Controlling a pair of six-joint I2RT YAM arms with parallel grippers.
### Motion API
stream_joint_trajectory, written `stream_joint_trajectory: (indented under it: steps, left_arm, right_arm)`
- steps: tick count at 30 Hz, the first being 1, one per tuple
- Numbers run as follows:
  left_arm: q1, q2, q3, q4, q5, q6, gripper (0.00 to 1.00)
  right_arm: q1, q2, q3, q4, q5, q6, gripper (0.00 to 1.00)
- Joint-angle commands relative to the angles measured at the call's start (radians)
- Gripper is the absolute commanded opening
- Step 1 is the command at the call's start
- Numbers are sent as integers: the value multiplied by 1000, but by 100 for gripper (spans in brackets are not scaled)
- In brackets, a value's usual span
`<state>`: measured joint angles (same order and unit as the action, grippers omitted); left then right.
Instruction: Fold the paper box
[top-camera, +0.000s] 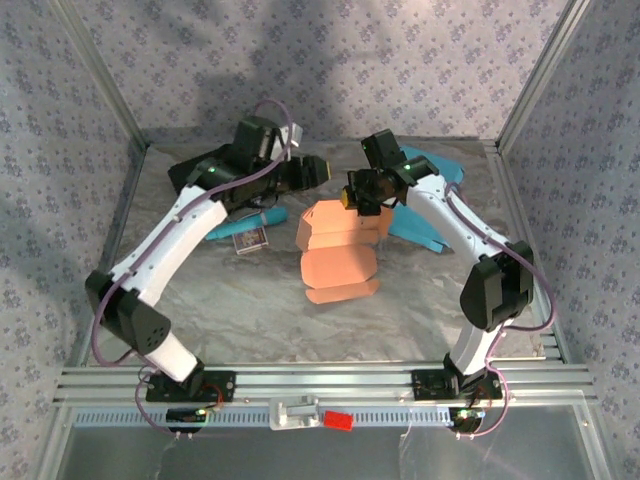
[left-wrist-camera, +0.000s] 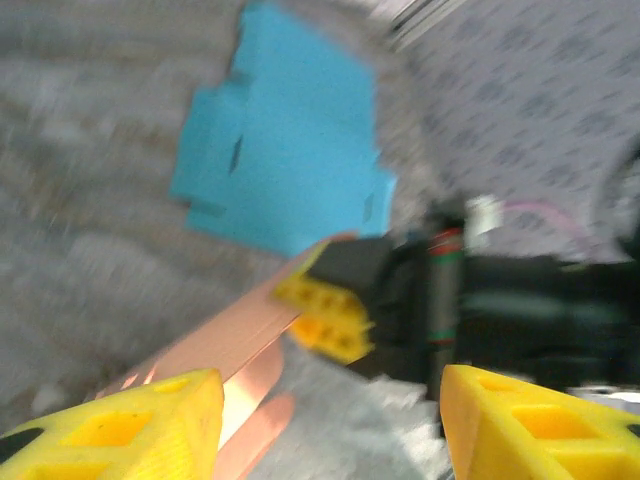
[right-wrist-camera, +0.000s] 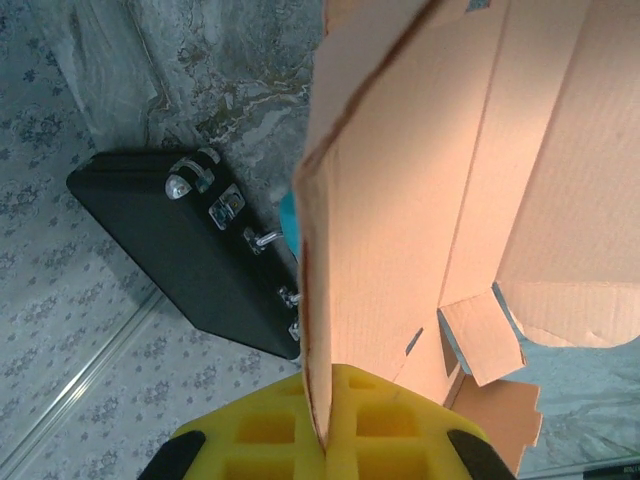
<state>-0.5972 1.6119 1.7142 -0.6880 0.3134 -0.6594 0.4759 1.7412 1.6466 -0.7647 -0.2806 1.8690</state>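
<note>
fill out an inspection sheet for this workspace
surface: marbled table, flat
job's things: orange paper box, partly folded, one edge lifted
clutter: black case; blue blank; small card, too small to identify
tools: left tool open, near the box; right tool shut on the box edge
cables: purple cables looped along both arms
surroundings: floral walls, metal frame

The view is blurred. The left gripper (left-wrist-camera: 335, 430) stands with its two yellow fingers (left-wrist-camera: 130, 425) apart at the bottom edge, nothing pinched between them. The orange box (left-wrist-camera: 215, 350) slants up from beside the left finger to the right gripper (left-wrist-camera: 325, 315), whose yellow pads clamp its edge. A blue sheet (left-wrist-camera: 290, 150) lies flat on the marbled surface (left-wrist-camera: 90, 250). A patterned wall (left-wrist-camera: 520, 90) stands behind.
</note>
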Motion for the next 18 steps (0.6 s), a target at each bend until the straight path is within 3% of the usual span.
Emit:
stream_joint_trajectory:
  steps: [1,7,18]
  left_arm:
    - [0,-2,23,-180,-9,-26,60]
    - [-3,-1,-52,-91,41,-113,60]
    - [-28,49,-95,-15,71,-149,60]
  right_arm:
    - [4,15,35,5,20,-15,0]
    - [15,24,11,26,-1,-16,0]
    - [20,31,-2,45,-22,-12,0]
